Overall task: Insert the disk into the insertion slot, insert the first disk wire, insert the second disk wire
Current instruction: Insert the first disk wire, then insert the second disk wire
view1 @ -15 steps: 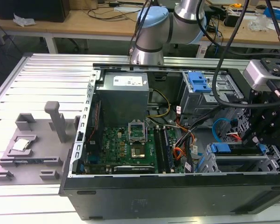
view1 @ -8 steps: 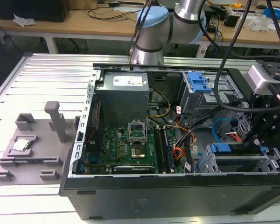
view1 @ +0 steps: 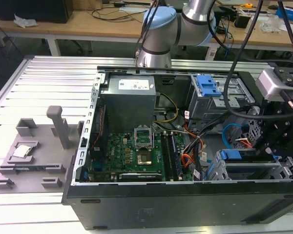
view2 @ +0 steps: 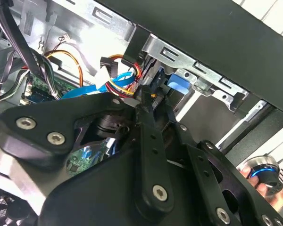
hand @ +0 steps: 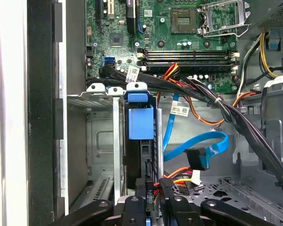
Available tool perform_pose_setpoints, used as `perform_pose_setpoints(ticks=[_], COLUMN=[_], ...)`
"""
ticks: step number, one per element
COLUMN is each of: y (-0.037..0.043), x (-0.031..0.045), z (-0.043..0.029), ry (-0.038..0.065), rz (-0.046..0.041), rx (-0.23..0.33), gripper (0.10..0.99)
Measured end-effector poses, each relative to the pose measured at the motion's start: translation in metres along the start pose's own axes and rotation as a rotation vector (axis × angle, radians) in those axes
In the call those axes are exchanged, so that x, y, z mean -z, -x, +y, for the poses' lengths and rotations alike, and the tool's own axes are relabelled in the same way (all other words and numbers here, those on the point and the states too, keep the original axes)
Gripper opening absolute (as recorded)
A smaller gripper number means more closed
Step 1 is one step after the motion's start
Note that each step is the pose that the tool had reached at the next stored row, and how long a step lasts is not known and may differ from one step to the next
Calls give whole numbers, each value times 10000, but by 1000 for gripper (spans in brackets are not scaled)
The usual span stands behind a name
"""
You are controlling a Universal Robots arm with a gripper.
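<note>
The disk (hand: 140,120) sits inside the insertion slot (hand: 100,141), its blue carrier end facing the motherboard. In the exterior view the disk (view1: 232,156) lies in the slot (view1: 256,170) at the case's front right corner. My gripper (hand: 153,200) is at the disk's open edge, partly open by a black connector with red, yellow and black wires (hand: 175,175). In the second wrist view the gripper (view2: 144,100) is by that connector right beside the blue carrier (view2: 177,83). A blue flat cable (hand: 205,153) with its plug hangs loose beside the disk, not attached.
A thick black wire bundle (hand: 226,110) crosses between the motherboard (hand: 179,33) and the cage. Another cage with a blue latch (view1: 207,87) stands at the back right. The black case wall (view2: 212,42) runs close by. A hand (view2: 273,195) shows outside the case.
</note>
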State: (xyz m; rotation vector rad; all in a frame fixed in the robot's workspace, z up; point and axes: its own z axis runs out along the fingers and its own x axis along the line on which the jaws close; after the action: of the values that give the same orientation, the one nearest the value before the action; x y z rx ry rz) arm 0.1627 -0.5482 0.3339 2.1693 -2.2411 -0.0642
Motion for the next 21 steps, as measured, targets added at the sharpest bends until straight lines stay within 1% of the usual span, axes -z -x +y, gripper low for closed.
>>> perform_pose_setpoints(ticks=[1,2,5,6,7,8,9,10,11,21], y=[0,0,3,7,9,10,11,11,12,12], x=[17,56,194,309,367,438,479,568,613,618], z=[1,3,9,16,19,23,25,30,32,32], ry=[0,0,-4,-7,-8,-9,-10,-12,-13,-13], rz=[6,10,32,60,68,72,74,75,76,75], rx=[-1,-1,-1,-3,-3,-3,-3,-3,-3,-3], gripper=[255,255,255,255,243,176,114,106,106,106])
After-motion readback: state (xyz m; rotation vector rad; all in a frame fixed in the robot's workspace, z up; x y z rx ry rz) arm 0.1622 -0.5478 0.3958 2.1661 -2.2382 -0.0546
